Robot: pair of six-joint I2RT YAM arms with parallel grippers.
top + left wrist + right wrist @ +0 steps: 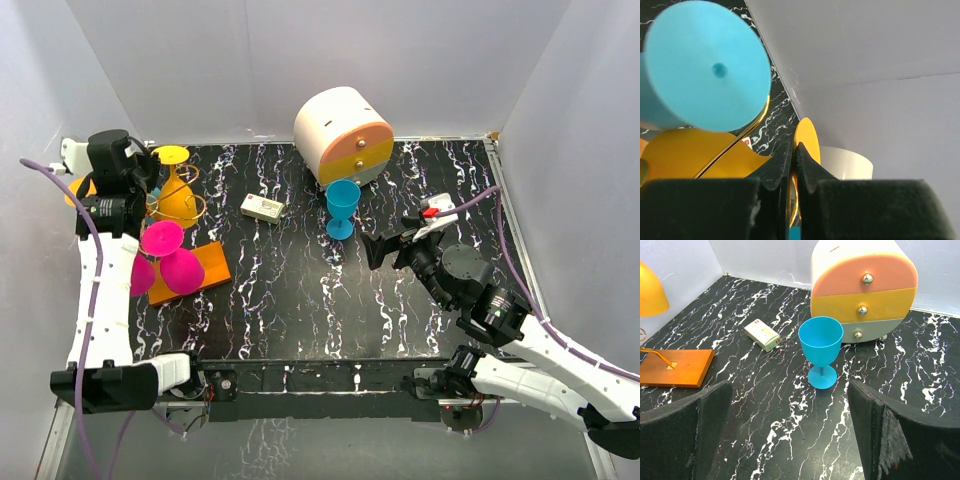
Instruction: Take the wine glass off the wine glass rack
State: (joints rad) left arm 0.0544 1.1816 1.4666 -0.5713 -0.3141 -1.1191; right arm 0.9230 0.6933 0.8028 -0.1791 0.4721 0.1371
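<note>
While the left claw [793, 151] pinches the yellow wine glass [807, 137] — stem mostly hidden — the right claw [790, 395] gapes wide.

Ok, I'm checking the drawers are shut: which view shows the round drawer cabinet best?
Right wrist: the cabinet faces it, all three drawer fronts and knobs visible. Top external sees it from above, fronts foreshortened. Left wrist shows only a cream sliver.

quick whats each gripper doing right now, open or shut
Left gripper: shut on the yellow glass.
Right gripper: open, holding nothing.
</note>
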